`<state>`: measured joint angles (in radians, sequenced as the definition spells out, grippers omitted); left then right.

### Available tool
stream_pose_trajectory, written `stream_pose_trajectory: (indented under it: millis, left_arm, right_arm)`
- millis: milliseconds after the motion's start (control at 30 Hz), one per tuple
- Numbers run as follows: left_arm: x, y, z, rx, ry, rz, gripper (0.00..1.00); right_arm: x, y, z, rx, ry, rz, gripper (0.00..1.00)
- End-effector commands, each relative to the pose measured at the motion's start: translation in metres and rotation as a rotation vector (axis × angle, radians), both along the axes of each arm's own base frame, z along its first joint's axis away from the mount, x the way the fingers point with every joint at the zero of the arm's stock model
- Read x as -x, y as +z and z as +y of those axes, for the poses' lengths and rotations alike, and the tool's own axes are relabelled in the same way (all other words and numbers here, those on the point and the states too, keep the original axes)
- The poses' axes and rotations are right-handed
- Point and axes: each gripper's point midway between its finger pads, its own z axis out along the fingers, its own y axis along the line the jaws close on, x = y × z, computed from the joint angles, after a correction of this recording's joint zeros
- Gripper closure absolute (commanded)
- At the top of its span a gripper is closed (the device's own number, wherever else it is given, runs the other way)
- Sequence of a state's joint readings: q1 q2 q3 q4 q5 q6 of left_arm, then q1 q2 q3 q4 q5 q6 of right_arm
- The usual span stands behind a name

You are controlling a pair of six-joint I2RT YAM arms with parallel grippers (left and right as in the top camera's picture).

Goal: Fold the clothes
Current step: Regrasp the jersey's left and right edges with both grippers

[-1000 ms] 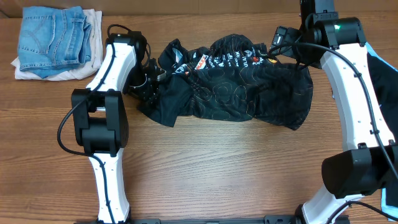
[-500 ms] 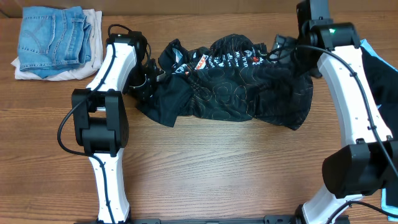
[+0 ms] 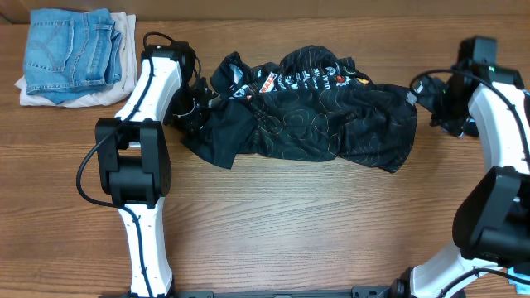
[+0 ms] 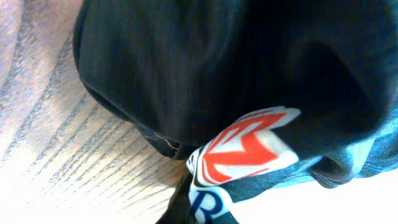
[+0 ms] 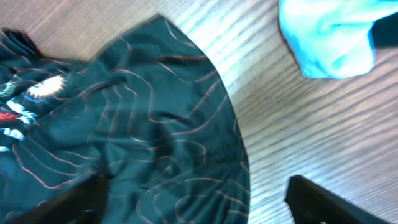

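Black jersey (image 3: 315, 116): we are finding it crumpled on the table (image 3: 290, 223), in the far half between the two arms. It is not yet flat and no fold is made.
Long axis: we are reading it as running left to right across the table. The logo print (image 4: 245, 146) is bunching toward the far-left part, and the plainer contour-lined cloth is spreading wider to the right. We are not managing to tell collar end from hem end.
Left gripper (image 3: 197, 103): jaws together at the jersey's left edge. Gathered black cloth is filling the left wrist view, so we are judging them clamped on it.
Right gripper (image 5: 196, 190): fingers standing wide apart, holding nothing, just beside the jersey's right edge.
Step in hand: we are judging this to be spreading the jersey out ahead of folding.
Doing it well: we are advising a pinch by the right gripper on the right edge, near a corner. Both arms should then be drawing apart along the long axis — low, level, gentle — so the cloth is flattening rather than dragging.
Light-blue garment (image 5: 326, 40): lying near on the right, apart from the jersey — we are advising a path clear of it.
Folded jeans (image 3: 70, 50): stacked at the far-left corner, well apart.
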<state>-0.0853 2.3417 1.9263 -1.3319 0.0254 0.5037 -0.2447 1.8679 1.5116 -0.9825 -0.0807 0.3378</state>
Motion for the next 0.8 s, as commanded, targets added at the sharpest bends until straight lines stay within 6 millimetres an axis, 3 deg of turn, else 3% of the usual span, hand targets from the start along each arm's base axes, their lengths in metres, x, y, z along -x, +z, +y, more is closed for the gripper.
stream_pose_trajectory:
  millis: [0,333,767]
  left_arm:
    - [0.001,-0.003,-0.004,0.025,0.020,0.008,0.96]
    - [0.000,-0.003,-0.005,0.026,0.019,0.007,0.96]
    - [0.000,-0.003,-0.008,0.042,0.022,0.008,0.96]
  right_arm:
    - [0.008,-0.020,0.017,-0.108,0.048,0.001,0.20]
    - [0.008,-0.056,0.017,-0.088,0.069,-0.016,0.17]
    - [0.020,-0.114,0.010,-0.065,0.082,0.121,0.17]
